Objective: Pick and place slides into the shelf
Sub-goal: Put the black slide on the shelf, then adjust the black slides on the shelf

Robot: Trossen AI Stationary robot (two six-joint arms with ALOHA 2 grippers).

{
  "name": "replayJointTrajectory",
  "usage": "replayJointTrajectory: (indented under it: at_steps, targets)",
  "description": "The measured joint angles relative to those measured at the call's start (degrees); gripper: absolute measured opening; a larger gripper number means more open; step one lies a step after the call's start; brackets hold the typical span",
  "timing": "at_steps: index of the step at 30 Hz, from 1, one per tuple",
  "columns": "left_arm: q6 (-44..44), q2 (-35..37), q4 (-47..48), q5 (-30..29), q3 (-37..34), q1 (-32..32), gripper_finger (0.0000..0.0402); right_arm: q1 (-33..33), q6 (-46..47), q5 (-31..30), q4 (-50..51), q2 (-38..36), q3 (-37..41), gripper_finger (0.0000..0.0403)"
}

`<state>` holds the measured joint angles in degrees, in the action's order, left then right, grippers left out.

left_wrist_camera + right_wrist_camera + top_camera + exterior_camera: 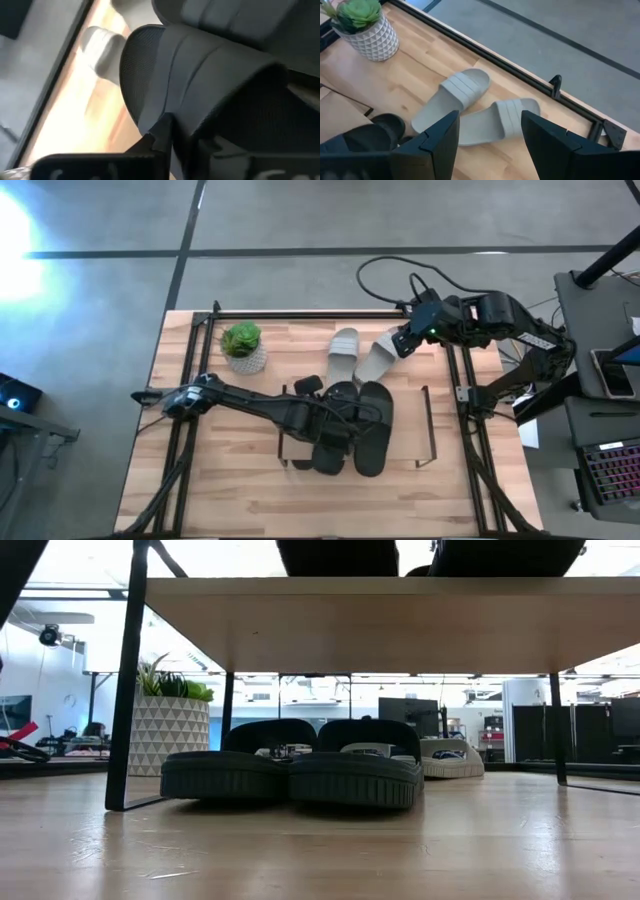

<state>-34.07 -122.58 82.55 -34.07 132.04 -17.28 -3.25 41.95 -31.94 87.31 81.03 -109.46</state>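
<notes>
Two black slides (375,430) (335,442) show over the shelf (432,425) in the high view. My left gripper (328,423) reaches in from the table's left and is shut on the left one. In the low view two black slides (225,775) (355,778) rest on their soles under the shelf's plank (380,625). Two light grey slides (452,97) (500,120) lie soles down on the table beyond the shelf. My right gripper (487,145) hovers open above them (405,343), touching neither. My left gripper has a black slide by its broad strap (200,65). The strap's edge runs down beside one finger (154,142). The fingers come at it slanting from the table's left. The strap fills the left wrist view, so the kind of hold and whether the slide is lifted do not show.
A small potted plant (243,345) stands at the table's far left, beside the shelf. A black slide's end (308,385) shows by the shelf's far left corner. Black rails (520,75) run along the table's far edge. Bare wood lies near the table's near edge (300,500).
</notes>
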Motion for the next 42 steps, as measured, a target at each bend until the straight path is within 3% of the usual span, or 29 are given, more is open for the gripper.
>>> replayJointTrajectory:
  at_steps: [11, 16, 21, 31, 36, 39, 42]
  targets:
    - [0.2, 0.5, -0.5, 3.6, 0.7, -0.1, 0.0137, 0.0, -1.5, 0.0, 0.5, 0.0, 0.3, 0.0206]
    - [0.2, 2.7, -0.5, 4.0, 0.7, 0.2, 0.0165, 0.0, -1.7, 0.2, 0.9, 0.0, 0.4, 0.0206]
    - [0.4, 5.4, -1.2, 8.2, 0.7, 0.3, 0.0175, 0.0, -1.7, 2.4, 2.8, 0.0, 0.6, 0.0206]
    - [-1.3, 16.0, 7.5, 8.4, -3.5, -0.8, 0.0176, 4.4, 0.3, 12.8, 2.7, -0.3, 5.5, 0.0206]
    - [6.4, 20.9, -0.1, 17.5, -13.5, -3.3, 0.0166, 11.2, 2.5, 18.1, 2.7, -0.5, 11.4, 0.0191]
    - [9.1, 23.6, -5.6, 23.0, -21.0, -4.3, 0.0121, 16.2, 5.1, 19.3, 2.7, -0.8, 15.0, 0.0152]
    - [11.0, 25.5, -12.1, 24.5, -28.3, -4.7, 0.0042, 21.0, 9.0, 19.0, 2.7, -1.8, 18.5, 0.0095]
